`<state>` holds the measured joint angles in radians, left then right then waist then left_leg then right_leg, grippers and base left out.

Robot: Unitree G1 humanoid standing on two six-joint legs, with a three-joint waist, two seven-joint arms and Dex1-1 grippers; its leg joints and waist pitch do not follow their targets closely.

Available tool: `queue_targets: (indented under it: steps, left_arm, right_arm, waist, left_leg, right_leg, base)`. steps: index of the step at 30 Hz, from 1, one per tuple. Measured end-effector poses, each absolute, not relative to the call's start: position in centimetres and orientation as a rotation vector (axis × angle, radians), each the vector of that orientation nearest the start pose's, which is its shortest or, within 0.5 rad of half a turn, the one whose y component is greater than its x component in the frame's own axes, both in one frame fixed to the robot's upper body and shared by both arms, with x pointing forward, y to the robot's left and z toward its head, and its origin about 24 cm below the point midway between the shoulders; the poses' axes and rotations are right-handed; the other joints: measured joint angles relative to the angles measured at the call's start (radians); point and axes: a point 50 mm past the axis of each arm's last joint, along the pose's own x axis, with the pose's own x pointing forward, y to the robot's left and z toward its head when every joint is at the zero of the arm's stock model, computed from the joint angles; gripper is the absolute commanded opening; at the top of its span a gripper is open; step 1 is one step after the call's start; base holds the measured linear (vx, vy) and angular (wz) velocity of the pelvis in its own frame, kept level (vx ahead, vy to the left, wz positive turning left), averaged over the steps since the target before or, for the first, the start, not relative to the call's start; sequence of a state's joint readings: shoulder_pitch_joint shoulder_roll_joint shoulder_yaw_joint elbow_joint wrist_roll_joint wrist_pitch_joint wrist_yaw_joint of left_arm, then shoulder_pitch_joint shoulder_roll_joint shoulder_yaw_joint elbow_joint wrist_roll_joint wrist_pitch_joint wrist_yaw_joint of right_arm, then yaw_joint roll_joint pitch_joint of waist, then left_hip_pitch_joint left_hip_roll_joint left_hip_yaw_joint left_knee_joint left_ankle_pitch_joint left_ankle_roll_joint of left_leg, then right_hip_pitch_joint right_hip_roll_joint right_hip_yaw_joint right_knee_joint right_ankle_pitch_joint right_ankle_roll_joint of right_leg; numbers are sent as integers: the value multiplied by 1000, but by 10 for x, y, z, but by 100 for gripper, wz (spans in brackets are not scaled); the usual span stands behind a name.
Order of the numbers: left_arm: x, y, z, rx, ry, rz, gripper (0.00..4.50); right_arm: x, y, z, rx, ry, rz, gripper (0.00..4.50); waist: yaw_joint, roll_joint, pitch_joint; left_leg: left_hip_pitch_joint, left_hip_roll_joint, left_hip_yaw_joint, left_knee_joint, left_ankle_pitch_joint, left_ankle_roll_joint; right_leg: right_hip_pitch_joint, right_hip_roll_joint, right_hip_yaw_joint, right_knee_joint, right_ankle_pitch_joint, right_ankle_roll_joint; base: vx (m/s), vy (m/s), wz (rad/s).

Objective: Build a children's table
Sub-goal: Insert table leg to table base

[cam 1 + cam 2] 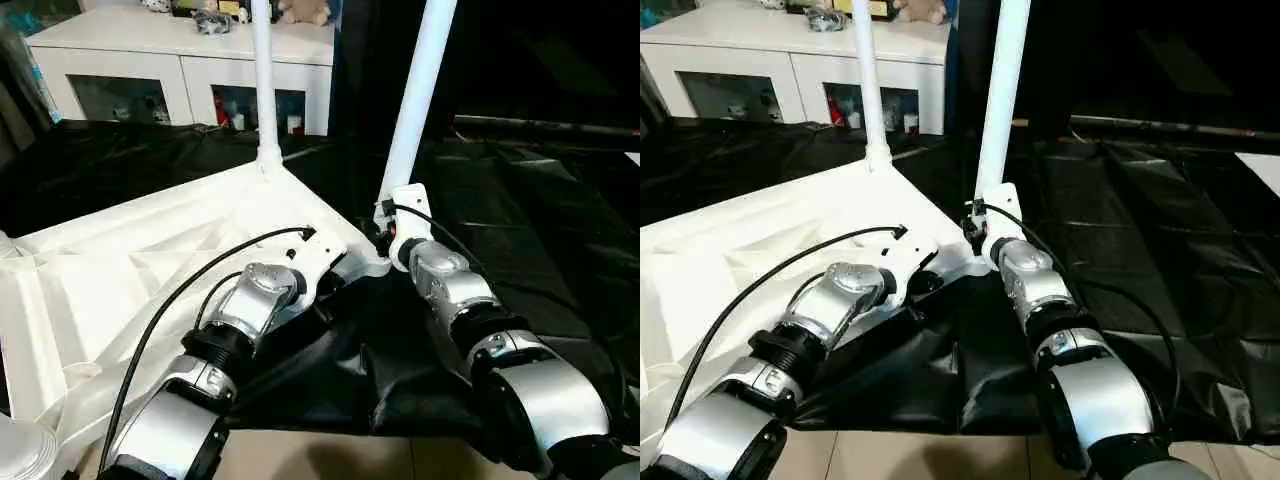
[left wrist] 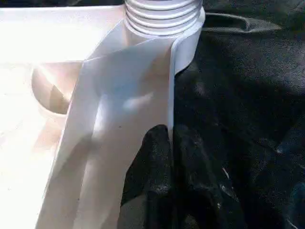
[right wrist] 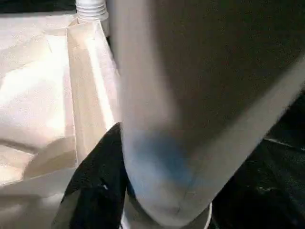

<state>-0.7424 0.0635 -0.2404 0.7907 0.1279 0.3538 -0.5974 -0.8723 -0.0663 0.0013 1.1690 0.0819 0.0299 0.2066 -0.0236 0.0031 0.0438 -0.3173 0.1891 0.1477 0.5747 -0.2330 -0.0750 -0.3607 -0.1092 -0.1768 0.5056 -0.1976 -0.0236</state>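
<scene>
Across the table in front of the robot lies a wrinkled black sheet (image 1: 560,250), and on it rests the white tabletop (image 1: 150,270), turned underside up so its ribs face the camera; it fills the left half of the head views, with one corner reaching toward the middle. Behind it, against the far wall, stands a white cabinet (image 1: 130,70) with glass doors and small items on top. Two long white legs rise from the tabletop: the far leg (image 1: 263,80) stands upright in its round socket at the back corner, and the near leg (image 1: 420,90) leans slightly to the right, its lower end at the near corner just in front of the right arm. In the right wrist view this near leg (image 3: 190,119) is very close, with a ringed collar at its base. The right gripper (image 1: 388,232) sits at the foot of the near leg, its fingers partly apart around the leg's lower end; one black finger (image 3: 102,186) presses beside the leg. The left gripper (image 1: 325,290) is at the tabletop's near edge beside that corner, its fingers (image 2: 162,181) closed almost fully together on the thin rim of the tabletop, with the threaded base of a leg (image 2: 162,14) just beyond them.
</scene>
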Motion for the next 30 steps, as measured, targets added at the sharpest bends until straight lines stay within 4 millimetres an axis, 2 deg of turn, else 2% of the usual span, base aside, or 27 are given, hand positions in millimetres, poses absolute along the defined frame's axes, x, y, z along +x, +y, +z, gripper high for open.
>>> queue_targets:
  steps: [3,6,7,10,11,13,15,17,19,23,26,30]
  left_arm:
    - [349,65,43,340,514,-823,0]
    - [350,65,45,339,504,-823,0]
    - [351,65,45,338,502,-822,0]
    - [353,64,50,341,481,-823,0]
    - [354,63,52,338,473,-824,0]
    - [355,63,55,340,465,-825,0]
    - [356,63,56,342,455,-823,0]
    - [357,65,58,344,445,-820,0]
    - [358,66,60,347,437,-820,0]
    - [359,69,64,357,415,-837,0]
    - [358,71,64,356,409,-861,0]
    - [356,75,63,366,399,-897,0]
  right_arm:
    - [379,-106,46,-38,352,336,303]
    - [378,-107,44,-34,365,337,325]
    - [377,-107,42,-31,370,337,345]
    - [376,-109,38,-11,392,341,354]
    - [376,-109,39,-7,377,343,378]
    - [378,-110,42,-2,366,344,387]
    - [378,-109,44,3,357,354,410]
    - [379,-110,46,6,342,365,410]
    - [380,-110,48,9,331,381,441]
    - [381,-113,54,13,307,434,446]
    - [378,-124,54,4,297,491,446]
    - [372,-138,53,-26,295,565,446]
  waist:
    - [0,4,9]
    - [2,2,11]
    - [2,3,12]
    - [4,3,12]
    - [7,3,12]
    - [15,1,11]
    - [21,-7,10]
    - [29,-8,10]
    - [34,-8,10]
    - [48,-7,10]
    - [57,-7,10]
    - [60,-6,11]
  left_leg:
    - [-2,0,-1,-2,0,0]
    - [-1,-1,-1,-8,0,0]
    - [-3,-1,-1,-9,0,0]
    - [-16,-1,0,-10,0,0]
    - [-22,-2,3,-10,0,0]
    - [-31,-2,9,-5,10,2]
    - [-31,-2,23,6,11,2]
    - [-30,-2,26,6,10,2]
    - [-31,-1,27,1,11,2]
    - [-33,2,29,1,14,8]
    - [-33,5,29,1,14,8]
    - [-33,6,29,3,14,8]
  right_leg:
    - [4,-2,-1,2,0,0]
    - [-5,-3,-4,1,0,0]
    - [-3,-3,-5,1,0,0]
    - [-13,-2,0,3,0,0]
    - [-20,-2,5,6,1,-1]
    - [-30,-2,17,23,11,-13]
    - [-40,-3,36,44,37,-17]
    - [-46,-1,47,55,40,-17]
    - [-50,1,51,59,39,-15]
    - [-60,3,54,74,30,-8]
    - [-61,7,54,74,29,-9]
    - [-61,8,54,76,28,-10]
  base:
    - [0,0,0]
    - [0,0,0]
    - [0,0,0]
    - [0,0,0]
    - [0,0,0]
    - [0,0,0]
    - [0,0,0]
    - [29,-17,2]
    - [61,-38,4]
    - [14,-9,0]
    - [0,0,0]
    - [0,0,0]
